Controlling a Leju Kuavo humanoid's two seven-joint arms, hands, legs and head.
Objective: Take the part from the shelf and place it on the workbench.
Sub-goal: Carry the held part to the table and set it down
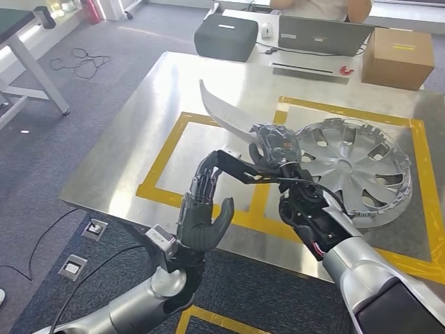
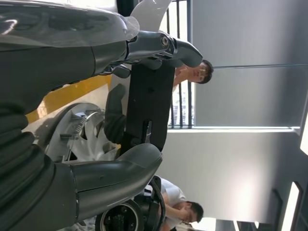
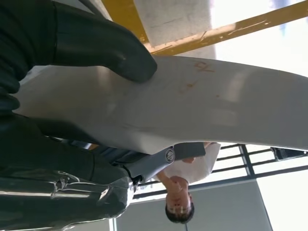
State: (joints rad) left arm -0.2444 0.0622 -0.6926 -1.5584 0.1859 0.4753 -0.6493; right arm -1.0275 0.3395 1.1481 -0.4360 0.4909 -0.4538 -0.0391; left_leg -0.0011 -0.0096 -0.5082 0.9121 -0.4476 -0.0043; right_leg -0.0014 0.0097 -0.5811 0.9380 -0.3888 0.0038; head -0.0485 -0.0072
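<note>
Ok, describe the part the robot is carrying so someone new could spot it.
Look above the steel workbench with yellow tape. Left of the round hubcap, the right hand grips a long, curved silver part. It alone tapers like a blade.

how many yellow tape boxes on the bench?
2. One yellow tape box lies on the left of the workbench, under the curved part in the right hand. The other frames the hubcap on the right; its near corner is hidden.
</note>
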